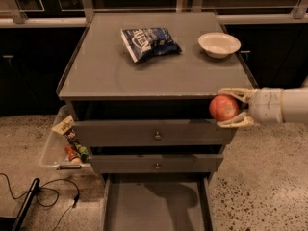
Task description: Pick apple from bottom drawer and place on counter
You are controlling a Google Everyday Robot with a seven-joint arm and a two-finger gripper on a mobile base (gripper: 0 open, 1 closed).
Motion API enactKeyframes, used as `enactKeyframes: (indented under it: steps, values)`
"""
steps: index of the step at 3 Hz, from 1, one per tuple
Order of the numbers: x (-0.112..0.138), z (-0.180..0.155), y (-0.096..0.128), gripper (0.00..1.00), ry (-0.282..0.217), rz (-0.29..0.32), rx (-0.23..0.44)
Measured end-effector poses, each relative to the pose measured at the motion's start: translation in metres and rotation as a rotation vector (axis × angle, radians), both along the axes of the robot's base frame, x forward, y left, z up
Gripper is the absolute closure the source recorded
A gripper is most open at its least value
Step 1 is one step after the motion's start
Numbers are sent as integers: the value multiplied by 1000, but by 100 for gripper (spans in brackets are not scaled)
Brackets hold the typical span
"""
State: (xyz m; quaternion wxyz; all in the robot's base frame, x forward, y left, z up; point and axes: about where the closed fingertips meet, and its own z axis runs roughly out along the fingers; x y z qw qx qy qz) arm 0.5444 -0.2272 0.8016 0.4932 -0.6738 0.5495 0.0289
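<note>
The red apple is held in my gripper, which comes in from the right on a white arm. The fingers close above and below the apple. The apple hangs in front of the cabinet's right front corner, just below the edge of the grey counter. The bottom drawer is pulled open at the bottom of the view and its grey floor shows nothing in it.
A blue snack bag lies on the counter's back middle. A white bowl stands at the back right. Two shut drawer fronts with knobs sit above the open drawer. A clear bin with snacks stands left of the cabinet. Cables lie on the floor.
</note>
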Motion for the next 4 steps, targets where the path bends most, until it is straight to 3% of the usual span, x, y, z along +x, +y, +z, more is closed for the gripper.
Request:
enactKeyframes:
  steps: [1, 2, 3, 4]
  values:
    - [-4, 72, -2, 100, -50, 16, 30]
    - [-5, 98, 6, 100, -68, 54, 76]
    - [-5, 98, 6, 100, -68, 54, 76]
    - [22, 110, 16, 100, -96, 94, 98]
